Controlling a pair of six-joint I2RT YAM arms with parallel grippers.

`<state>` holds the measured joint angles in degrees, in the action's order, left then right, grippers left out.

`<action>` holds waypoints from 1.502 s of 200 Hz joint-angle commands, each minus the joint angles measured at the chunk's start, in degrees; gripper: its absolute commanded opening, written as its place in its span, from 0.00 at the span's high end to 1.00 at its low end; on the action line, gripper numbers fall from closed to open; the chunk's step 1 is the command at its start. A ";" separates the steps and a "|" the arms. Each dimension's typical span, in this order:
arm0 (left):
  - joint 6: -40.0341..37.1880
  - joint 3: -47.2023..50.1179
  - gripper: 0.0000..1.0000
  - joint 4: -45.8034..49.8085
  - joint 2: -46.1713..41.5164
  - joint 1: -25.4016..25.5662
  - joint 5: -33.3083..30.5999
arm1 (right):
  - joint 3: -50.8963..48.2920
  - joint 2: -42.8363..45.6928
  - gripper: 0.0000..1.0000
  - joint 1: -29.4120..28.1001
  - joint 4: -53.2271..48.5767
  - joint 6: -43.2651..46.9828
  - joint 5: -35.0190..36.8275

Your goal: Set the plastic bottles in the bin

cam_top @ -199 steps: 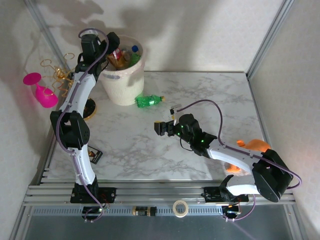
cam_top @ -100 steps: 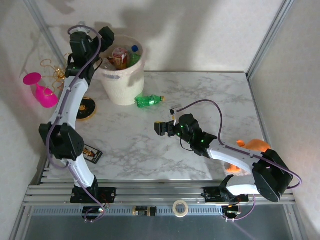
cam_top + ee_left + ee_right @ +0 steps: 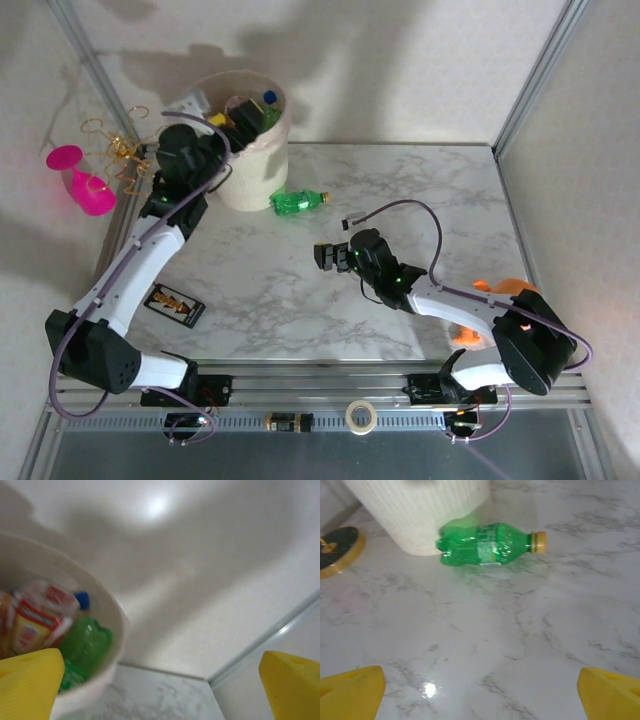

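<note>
Moved: L arm sideways and up; L gripper (image 3: 238,128) at bin (image 3: 252,185) rim, spread wide, empty.
R gripper (image 3: 326,257): spread wide, faces bottle (image 3: 298,202).
Bottle: green, lies right beside bin.

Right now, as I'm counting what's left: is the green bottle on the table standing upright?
No, the green bottle lies on its side beside the bin.

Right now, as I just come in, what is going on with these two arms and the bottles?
Two robot arms are putting plastic bottles into the cream bin; several already lie inside. The left hand hangs open at the bin's rim, holding nothing. The right hand, also open and empty, hovers low over the marble table, facing the one green bottle that lies on its side beside the bin.
</note>
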<state>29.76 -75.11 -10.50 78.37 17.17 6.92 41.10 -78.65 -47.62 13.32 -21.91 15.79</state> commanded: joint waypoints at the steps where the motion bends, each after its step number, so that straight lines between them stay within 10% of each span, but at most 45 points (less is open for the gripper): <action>1: -3.33 1.99 0.00 -2.20 -0.18 3.06 0.12 | 2.17 -0.89 0.01 0.78 -2.94 -3.24 6.84; 155: -27.29 -24.25 0.00 22.83 38.68 11.66 7.67 | -8.65 8.36 0.01 9.56 -5.68 -11.82 9.06; 300: -37.94 -39.90 0.00 38.28 57.15 11.66 -8.15 | -10.92 9.56 0.01 9.65 -3.56 -14.11 5.92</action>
<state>-6.22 -113.27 23.97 134.34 28.47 2.11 30.55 -69.52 -38.22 8.36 -35.64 22.02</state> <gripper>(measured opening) 0.995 0.987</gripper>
